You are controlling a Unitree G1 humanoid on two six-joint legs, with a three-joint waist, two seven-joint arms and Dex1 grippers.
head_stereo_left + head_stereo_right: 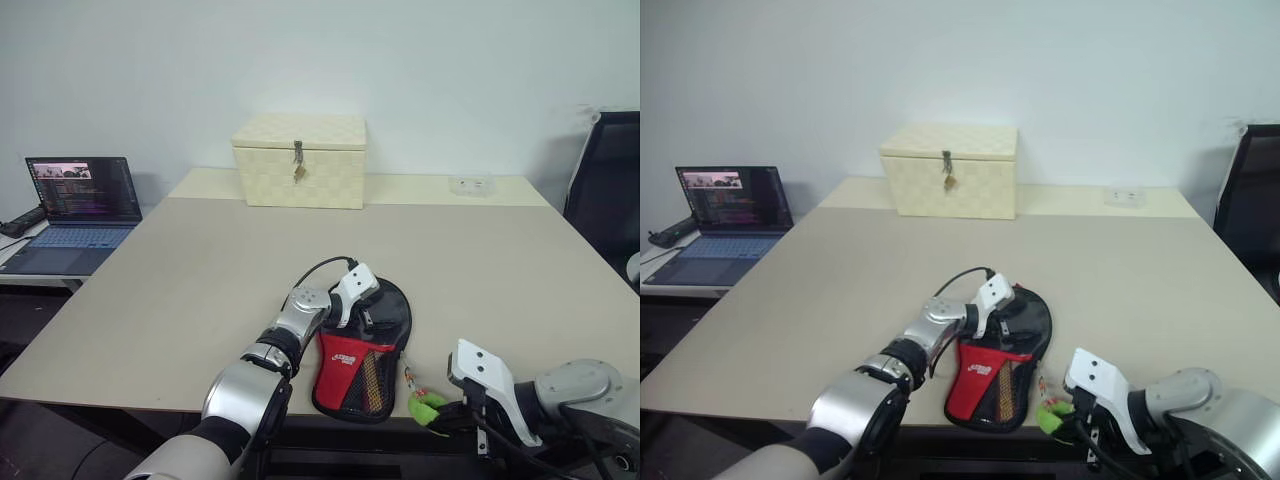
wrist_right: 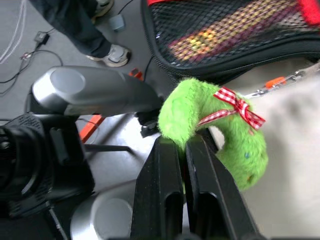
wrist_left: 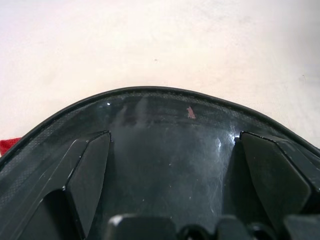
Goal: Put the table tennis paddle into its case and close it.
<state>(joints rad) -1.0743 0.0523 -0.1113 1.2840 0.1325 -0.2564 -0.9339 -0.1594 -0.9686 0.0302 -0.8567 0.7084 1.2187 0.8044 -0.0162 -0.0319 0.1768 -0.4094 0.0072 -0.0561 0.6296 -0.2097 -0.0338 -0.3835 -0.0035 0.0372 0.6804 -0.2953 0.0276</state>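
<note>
Low in the centre of the frame, the left arm reaches forward, its left end effector spread wide over the rounded end of the case, which lies at the worktop near edge. At lower right, the right end effector angles down, pinched tight on a green plush charm tied to the case's zipper.
</note>
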